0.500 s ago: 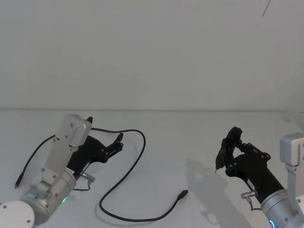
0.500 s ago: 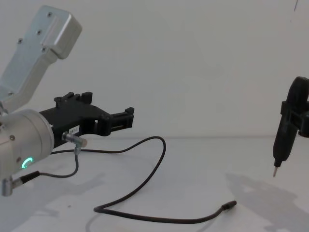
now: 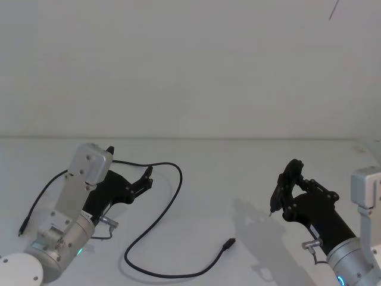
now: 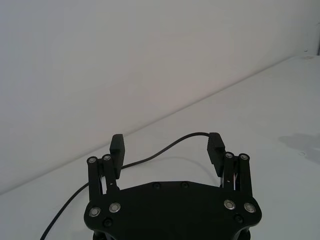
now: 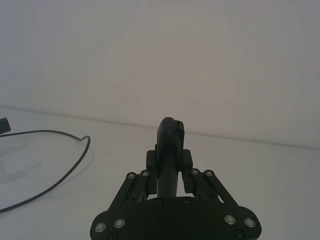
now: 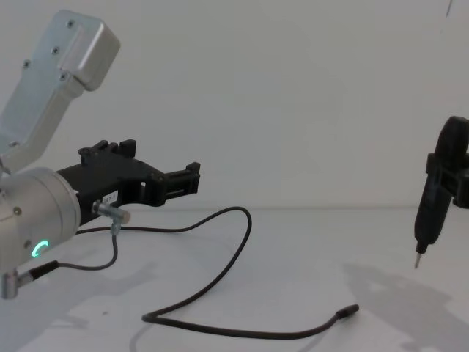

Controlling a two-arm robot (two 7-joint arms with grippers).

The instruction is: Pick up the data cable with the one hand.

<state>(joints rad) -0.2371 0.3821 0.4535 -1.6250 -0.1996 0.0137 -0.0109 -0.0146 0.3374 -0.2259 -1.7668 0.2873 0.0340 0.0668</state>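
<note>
The left gripper (image 3: 147, 179) hung above the left part of the table (image 3: 238, 167), its fingers (image 4: 117, 146) spread wide with nothing between them. The data cable (image 3: 180, 176) lay flat on the table below and just beyond the fingertips, apart from them. In the chest view the gripper (image 6: 193, 179) hung clear above the cable (image 6: 249, 218). From the left edge the cable ran toward the far side past the gripper, arched to the right, swept back toward the near side, bent sharply and ended in its plug (image 3: 229, 243) near the table's middle. In the left wrist view the arch (image 4: 192, 135) showed between the spread fingers, farther off.

The right gripper (image 3: 284, 189) was held above the right side, well apart from the cable, its fingers (image 5: 188, 161) pressed on a black tool (image 5: 169, 145) whose metal tip (image 6: 418, 260) pointed down.
</note>
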